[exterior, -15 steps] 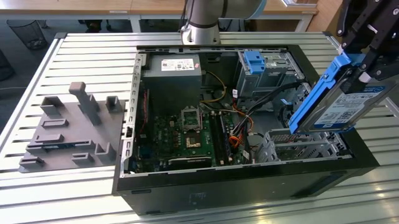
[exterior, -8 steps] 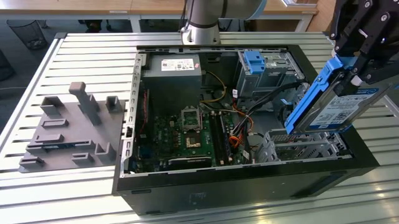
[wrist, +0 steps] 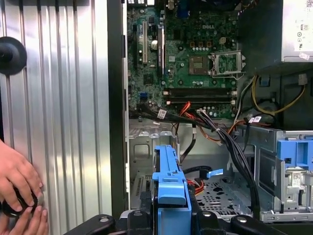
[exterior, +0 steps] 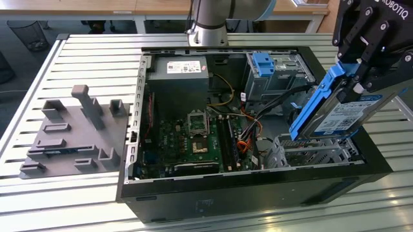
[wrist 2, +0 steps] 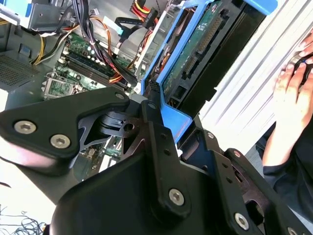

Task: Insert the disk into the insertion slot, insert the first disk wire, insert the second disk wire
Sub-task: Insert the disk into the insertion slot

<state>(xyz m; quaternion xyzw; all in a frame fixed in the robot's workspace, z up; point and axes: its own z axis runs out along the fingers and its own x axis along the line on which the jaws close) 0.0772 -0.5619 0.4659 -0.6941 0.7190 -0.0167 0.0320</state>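
My gripper (exterior: 359,90) is shut on the disk (exterior: 342,118), a silver drive with a white label in a bright blue carrier. I hold it tilted, its low end just above the insertion slot (exterior: 316,151), a low perforated metal cage at the near right corner of the open computer case. In the second wrist view the disk (wrist 2: 200,44) shows its green circuit side beyond the gripper (wrist 2: 156,105). The first wrist view has the carrier's blue edge (wrist: 171,188) upright over the perforated cage (wrist: 220,196). Loose black, orange and red wires (exterior: 258,121) lie beside the cage.
A taller grey bay with a blue latch (exterior: 274,72) stands behind the cage. The motherboard (exterior: 193,135) and power supply (exterior: 177,75) fill the case's left side. A grey fixture plate (exterior: 71,135) lies on the slatted table. A person's hand (wrist: 17,188) rests beside the case.
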